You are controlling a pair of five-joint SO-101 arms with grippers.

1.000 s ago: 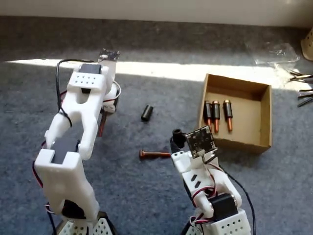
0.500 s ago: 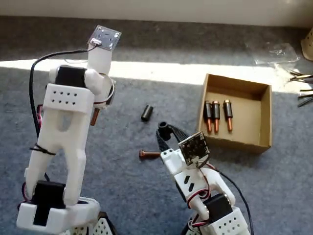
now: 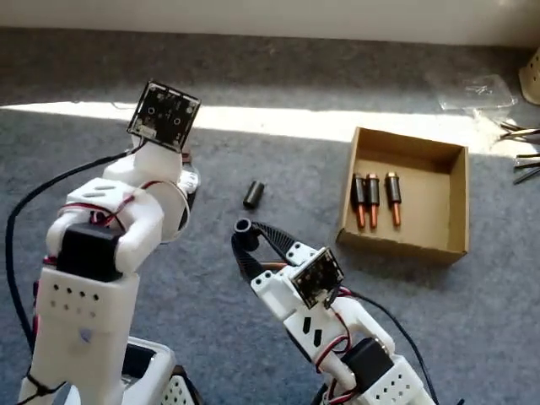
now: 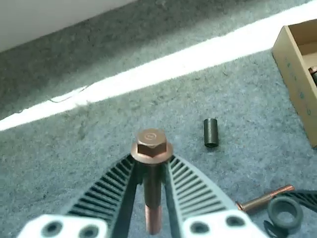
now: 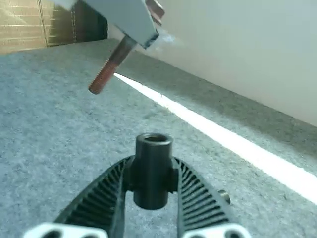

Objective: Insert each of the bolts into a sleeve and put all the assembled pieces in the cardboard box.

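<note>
Grey carpet [image 3: 211, 337]. Right gripper [image 5: 151, 166] clamps a sleeve [image 5: 150, 148], bore up. Left gripper [image 4: 152, 161] pinches a bolt [image 4: 151, 146] by the shank. Both arms have just swung together: the bolt hangs beyond the right fingers, apparently not yet touching the sleeve, so insertion comes next. Cardboard box [image 3: 460, 211], farthest, holds three assemblies [image 3: 374, 198].

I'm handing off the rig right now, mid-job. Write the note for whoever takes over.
Left gripper: shut on a bolt, held above the carpet.
Right gripper: shut on a sleeve; it is not yet joined to the bolt.
Done: three assembled pieces lie in the cardboard box.
Left: join the held pair and box it, then do the loose sleeve and loose bolt, both on the carpet.
</note>
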